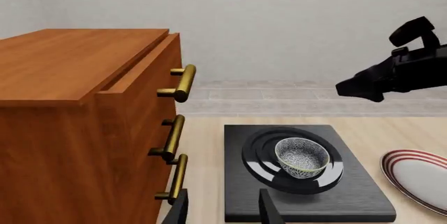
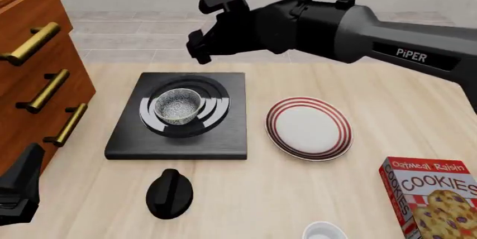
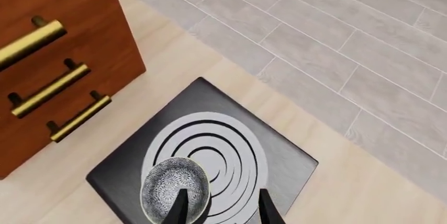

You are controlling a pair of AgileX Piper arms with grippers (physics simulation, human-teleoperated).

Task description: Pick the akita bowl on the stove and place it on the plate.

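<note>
Fingers of the right gripper (image 3: 220,208) stand parted, empty, above the small dark akita bowl (image 3: 175,190) on the black square stove (image 2: 179,116) — nearer than the left gripper (image 1: 222,209), likewise parted.

The right arm (image 2: 358,35) entered from the right of the front view and extended across the far side of the table, raised above its surface. The right gripper (image 2: 195,46) pointed forward and downward; its two fingertips (image 3: 180,208) stood apart with clear space between them and held nothing. The left arm (image 2: 19,186) sat low at the near left corner, barely in view. The left gripper (image 1: 222,211) showed two separated fingertips (image 1: 269,211), also holding nothing.
</note>
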